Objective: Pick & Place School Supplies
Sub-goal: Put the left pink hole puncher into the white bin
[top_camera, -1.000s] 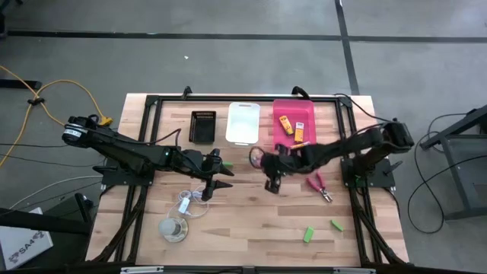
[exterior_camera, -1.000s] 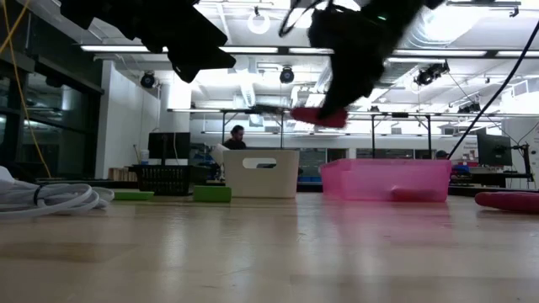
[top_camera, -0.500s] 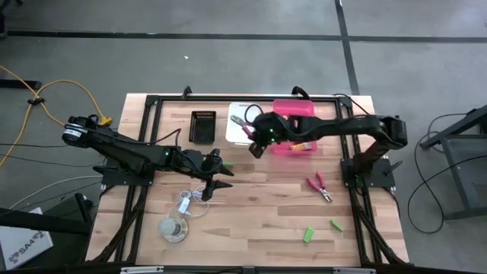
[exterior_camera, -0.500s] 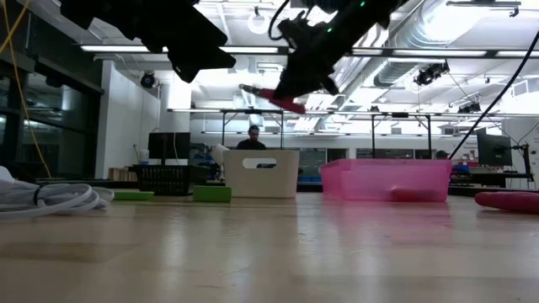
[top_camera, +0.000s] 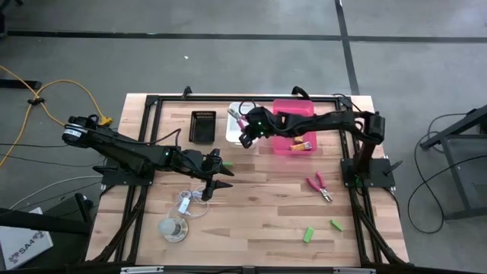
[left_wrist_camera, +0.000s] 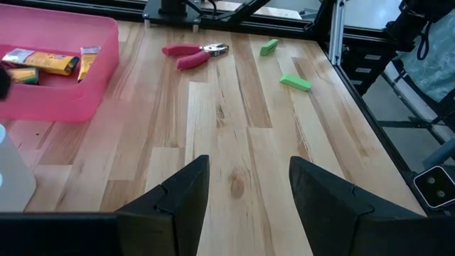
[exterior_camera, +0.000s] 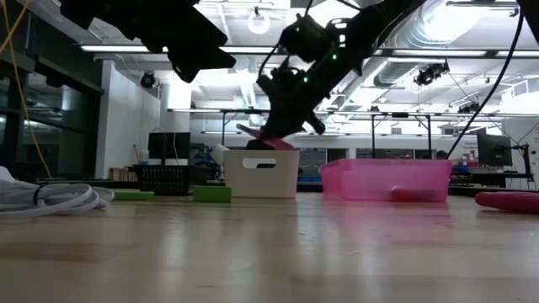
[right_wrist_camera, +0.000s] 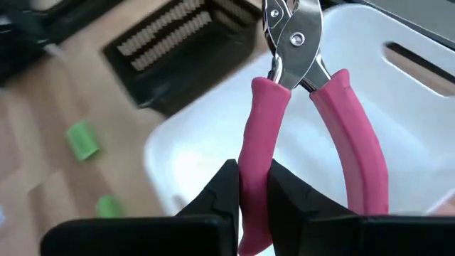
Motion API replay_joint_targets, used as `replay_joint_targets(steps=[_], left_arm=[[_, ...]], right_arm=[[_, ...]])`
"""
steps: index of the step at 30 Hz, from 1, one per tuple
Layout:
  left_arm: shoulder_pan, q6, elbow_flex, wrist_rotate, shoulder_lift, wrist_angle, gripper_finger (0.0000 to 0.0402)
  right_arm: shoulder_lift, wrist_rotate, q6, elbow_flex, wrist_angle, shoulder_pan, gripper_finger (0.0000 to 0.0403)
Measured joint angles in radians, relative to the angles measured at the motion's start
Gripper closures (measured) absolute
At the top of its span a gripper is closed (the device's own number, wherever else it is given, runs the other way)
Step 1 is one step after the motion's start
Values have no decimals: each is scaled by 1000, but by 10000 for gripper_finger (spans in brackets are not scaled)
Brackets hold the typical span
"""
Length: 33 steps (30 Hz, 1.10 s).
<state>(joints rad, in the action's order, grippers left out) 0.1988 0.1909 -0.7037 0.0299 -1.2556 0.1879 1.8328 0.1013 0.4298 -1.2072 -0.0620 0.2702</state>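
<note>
My right gripper [top_camera: 245,134] hangs above the white bin [top_camera: 230,131] near the far edge, shut on a pink-handled tool [top_camera: 237,119] with metal jaws. The low view shows this tool [exterior_camera: 265,140] just over the bin's rim [exterior_camera: 261,153]. A second pink-handled tool [top_camera: 319,186] lies flat on the table to the right. Yellow-orange packets [top_camera: 304,144] lie in the pink bin [top_camera: 295,105]. Two green pieces [top_camera: 308,234] [top_camera: 335,224] lie near the near right corner, and another [top_camera: 227,164] is beside my open left gripper [top_camera: 219,183], which hovers mid-table. My right gripper pinches one pink handle [right_wrist_camera: 257,142] of the tool between its two fingers [right_wrist_camera: 224,195]. The other handle [right_wrist_camera: 352,142] stays free beside it. The metal jaws point away from the gripper. The tool is lifted clear, tilted over the white bin.
A black basket [top_camera: 202,125] stands left of the white bin. A coiled white cord [top_camera: 190,204] and a pale round disc [top_camera: 173,228] lie near the left arm. The black frame rails run along the table's edges. Bare wood shows in the near middle [top_camera: 259,221].
My right gripper has carried the pink-handled tool from mid-table toward the far edge and the table's left, past the pink bin to over the white bin. It has stayed at about the same height. The left arm has kept still.
</note>
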Motion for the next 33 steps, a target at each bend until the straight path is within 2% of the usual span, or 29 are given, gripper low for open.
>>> replay_joint_targets(steps=[8,22,28,33], left_arm=[[0,0,0,0,0,0,214],[0,0,0,0,0,0,214],[0,0,0,0,0,0,214],[0,0,0,0,0,0,214]], right_arm=[[9,-3,45,0,18,40,369],[12,-34,98,0,18,41,368],[81,-85,117,0,71,31,368],[106,-47,113,0,90,25,367]])
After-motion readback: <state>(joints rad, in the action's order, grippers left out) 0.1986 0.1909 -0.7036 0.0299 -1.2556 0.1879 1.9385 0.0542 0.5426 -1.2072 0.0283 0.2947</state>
